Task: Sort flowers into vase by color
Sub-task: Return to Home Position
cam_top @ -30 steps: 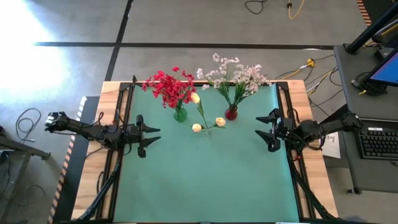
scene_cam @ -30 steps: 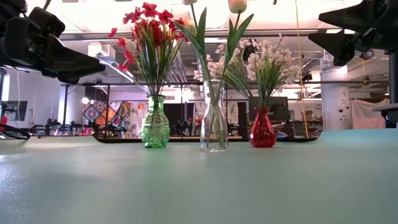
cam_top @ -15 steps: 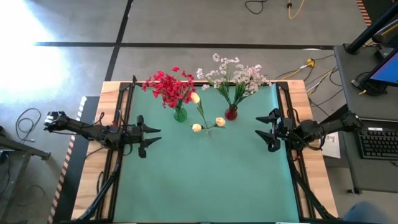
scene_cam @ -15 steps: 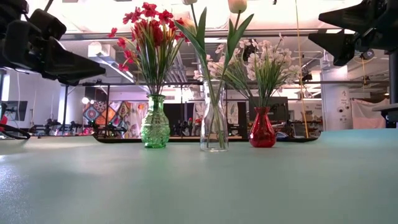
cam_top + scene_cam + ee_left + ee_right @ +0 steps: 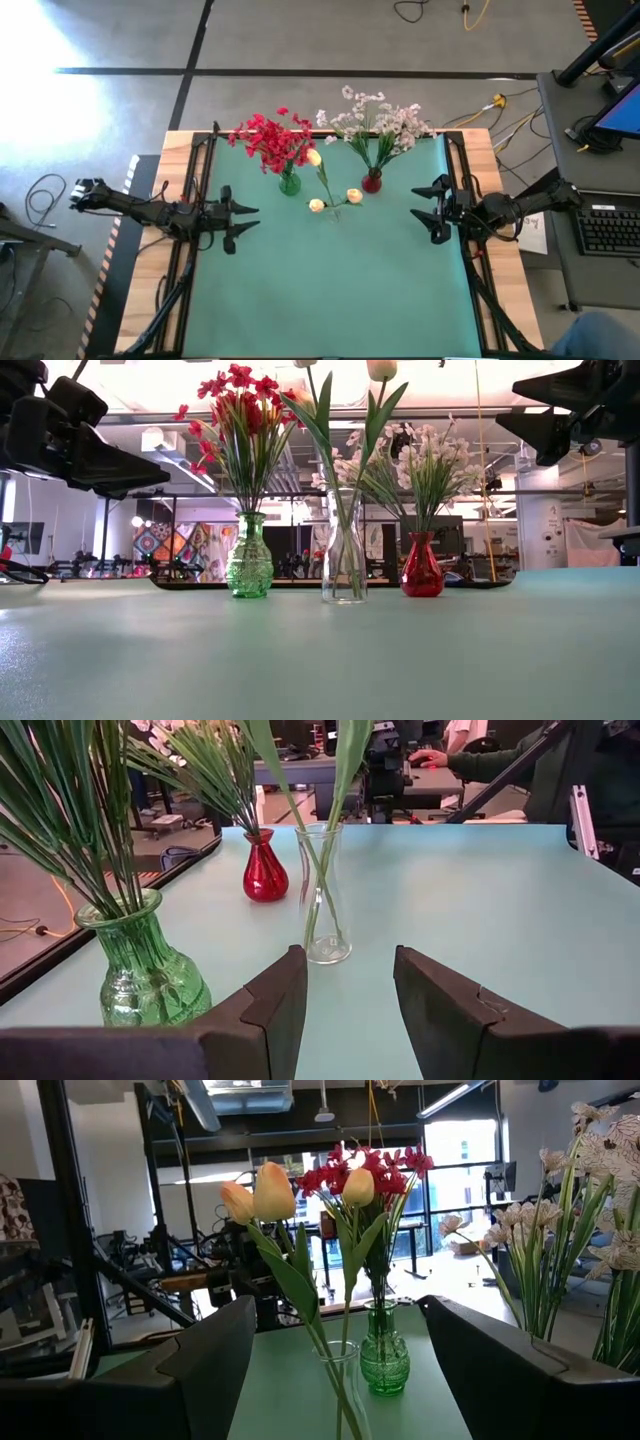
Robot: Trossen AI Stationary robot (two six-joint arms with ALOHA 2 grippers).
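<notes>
Three vases stand upright on their bases near the table's far edge. A green vase [image 5: 289, 184] holds the red flowers [image 5: 270, 141]. A clear glass vase [image 5: 344, 560] between the others holds cream-yellow tulips [image 5: 330, 190] on long green stems. A red vase [image 5: 372, 182] holds the white sprays [image 5: 378, 122]. My left gripper [image 5: 243, 218] hovers open at the table's left side, well clear of the vases. My right gripper [image 5: 424, 209] hovers open at the right side, also apart from them.
The green mat [image 5: 330, 290] covers the table. Black rails [image 5: 190, 230] run along both side edges. A desk with a keyboard [image 5: 610, 225] stands to the right. In the left wrist view a person's arm [image 5: 480, 765] rests at a desk beyond the table.
</notes>
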